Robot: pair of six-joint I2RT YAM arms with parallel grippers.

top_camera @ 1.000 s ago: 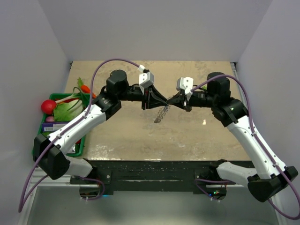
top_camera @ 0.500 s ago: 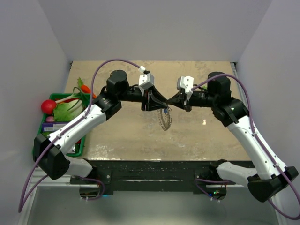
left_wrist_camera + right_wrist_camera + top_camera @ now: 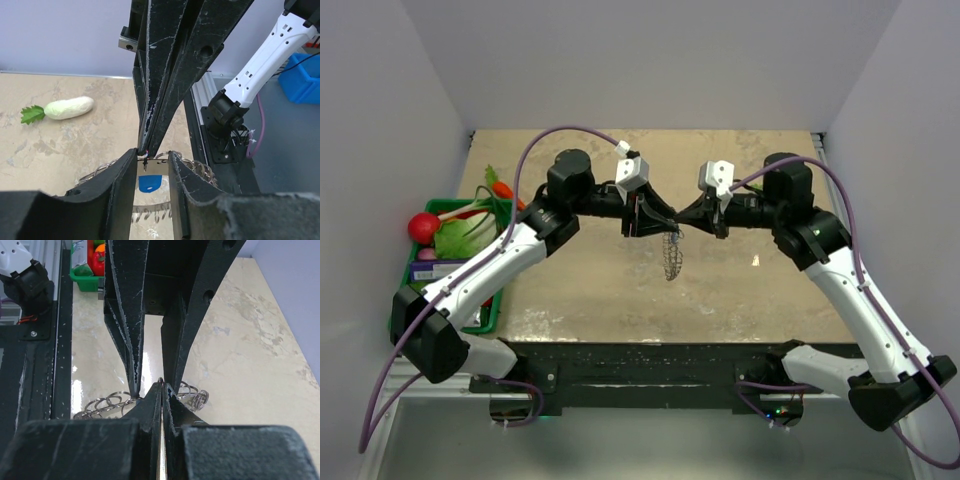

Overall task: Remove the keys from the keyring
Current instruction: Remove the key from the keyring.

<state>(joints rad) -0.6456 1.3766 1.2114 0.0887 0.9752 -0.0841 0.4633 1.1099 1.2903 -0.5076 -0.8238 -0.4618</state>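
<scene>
The keyring [image 3: 672,256], a grey loop of linked wire rings, hangs above the middle of the table where both grippers meet tip to tip. My right gripper [image 3: 682,216] [image 3: 161,386] is shut on a thin wire of the keyring [image 3: 107,402] at its top. My left gripper [image 3: 669,216] [image 3: 152,156] faces it with jaws apart, one finger either side of the right gripper's tip [image 3: 145,149]. Below that gap hangs the key [image 3: 149,183], its blue head inside the loop [image 3: 202,169]. The key's blade is hidden.
A white radish with green leaves [image 3: 70,107] lies on the tabletop. A green tray [image 3: 492,312] of toy vegetables, with a red one [image 3: 422,226], sits at the left edge. The right arm's base [image 3: 227,112] stands at the near edge.
The left jaws have spread apart around the right gripper's tip. The keyring swung from a slant to the left, fanned out wide, and now hangs narrow and straight down.
</scene>
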